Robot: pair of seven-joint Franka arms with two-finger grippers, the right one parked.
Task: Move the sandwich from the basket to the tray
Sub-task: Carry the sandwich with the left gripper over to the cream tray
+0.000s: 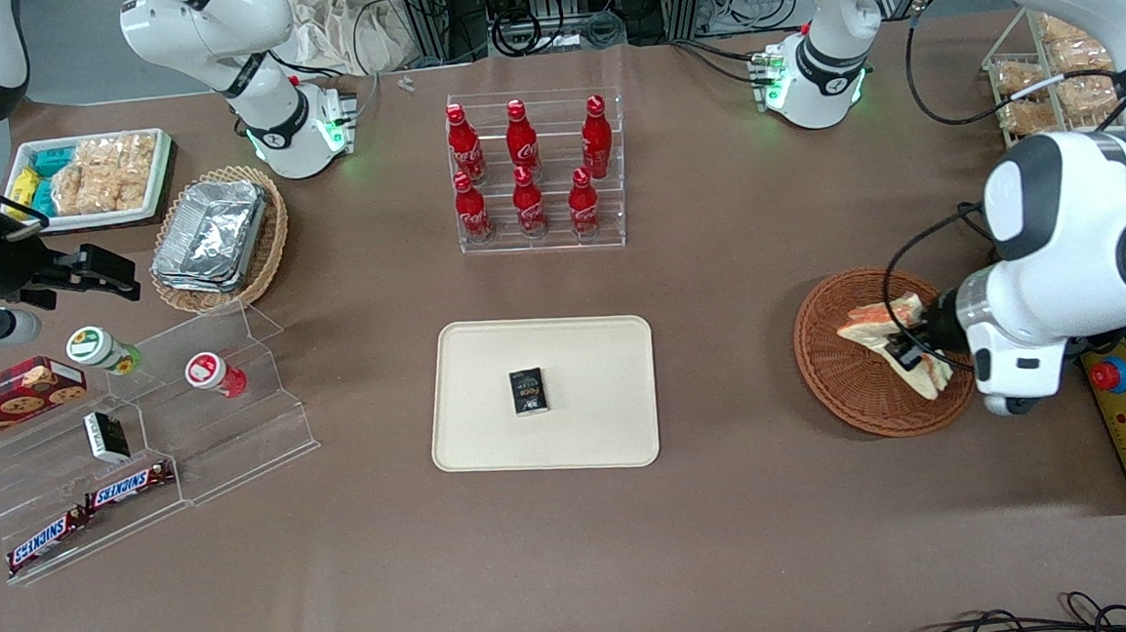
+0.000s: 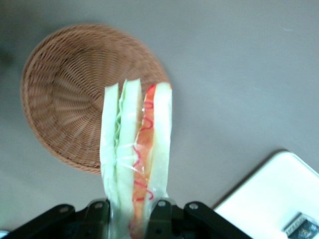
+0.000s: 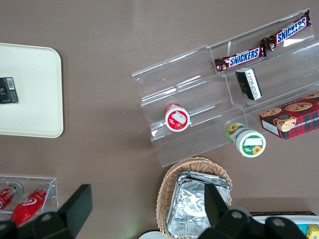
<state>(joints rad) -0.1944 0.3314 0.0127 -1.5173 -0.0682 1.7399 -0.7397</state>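
Brown cloth covers the whole table (image 1: 717, 277), and on it we see a clear rack of red bottles (image 1: 537, 174) standing farther from the front camera than the cream tray (image 1: 585, 354), which lies flat near the middle. A small dark packet (image 1: 529, 391) rests on the tray. Toward the working arm's end of the table sits the round reddish-brown basket (image 1: 845, 377), and above it our left arm's gripper (image 1: 910, 346) has its two fingers closed on the sandwich (image 1: 877, 328). In the wrist view the sandwich (image 2: 135, 149) stands out from between the black fingers (image 2: 160, 219), its pale bread slices showing green and orange-red filling on the edge, wrapped in clear film. That view also shows the basket (image 2: 70, 94) below the sandwich with nothing lying in it, so the sandwich appears lifted clear of the weave, though we cannot tell this for certain from the front view. The tray's corner (image 2: 269, 199) shows near the basket. Toward the parked arm's end we see a tan oval basket of foil trays (image 1: 218, 237), a white tray of snack packets (image 1: 95, 178), and a clear stepped stand (image 1: 188, 417) holding two small jars, chocolate bars and a box of cookies (image 1: 10, 389).
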